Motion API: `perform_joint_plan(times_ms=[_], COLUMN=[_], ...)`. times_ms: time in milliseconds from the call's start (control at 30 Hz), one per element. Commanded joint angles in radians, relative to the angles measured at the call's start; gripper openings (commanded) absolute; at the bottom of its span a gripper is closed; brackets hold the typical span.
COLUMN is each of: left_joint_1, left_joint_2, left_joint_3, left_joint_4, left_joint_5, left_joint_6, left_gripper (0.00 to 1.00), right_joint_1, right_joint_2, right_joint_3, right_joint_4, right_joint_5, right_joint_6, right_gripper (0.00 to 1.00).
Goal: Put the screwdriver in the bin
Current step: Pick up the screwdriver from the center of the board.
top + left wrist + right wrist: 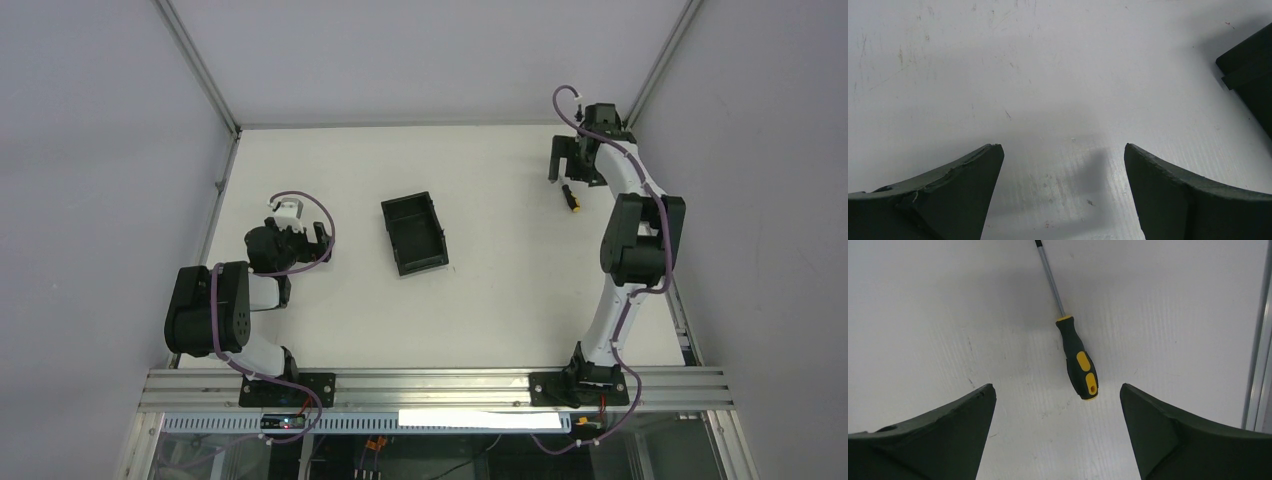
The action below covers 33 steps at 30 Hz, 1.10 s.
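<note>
Right pincer [1057,386] released over screwdriver [1078,362]; handle sits off-centre and may roll away on closing. Left pincer [1063,146] released too.

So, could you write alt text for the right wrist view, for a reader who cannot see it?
A screwdriver with a black and yellow handle lies flat on the white table, its shaft pointing away from the camera. The right gripper is open above it, framing both lower corners.
</note>
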Motion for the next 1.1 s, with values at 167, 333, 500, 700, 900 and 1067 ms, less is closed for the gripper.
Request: perform_joint_plan(times_ms=[167, 333, 500, 700, 900, 1067], left_joint_1=[0.001, 0.001, 0.002, 0.002, 0.001, 0.001], left_joint_2=[-0.015, -0.015, -0.015, -0.015, -0.015, -0.015], left_joint_3=[0.017, 0.017, 0.017, 0.017, 0.017, 0.017], left_joint_4=[0.034, 0.034, 0.034, 0.034, 0.034, 0.034], left_joint_5=[0.005, 0.004, 0.004, 0.004, 0.004, 0.005], left_joint_6=[0.006, 0.006, 0.006, 0.006, 0.006, 0.006], left_gripper=[0.99, 0.99, 0.99, 0.99, 0.99, 0.99], right_joint_1=[-0.018, -0.019, -0.019, -0.019, -0.017, -0.017], right_joint_2=[0.133, 0.198, 0.23, 0.213, 0.166, 0.121], right_joint_3=[0.038, 0.071, 0.092, 0.09, 0.093, 0.115], right_joint_4=[0.048, 0.045, 0.026, 0.022, 0.01, -0.026], right_joint_5=[0.048, 0.036, 0.043, 0.069, 0.074, 0.081], right_joint_6=[-0.01, -0.014, -0.012, -0.025, -0.025, -0.029], right_gripper=[0.87, 0.67, 0.42, 0.18, 0.0, 0.0])
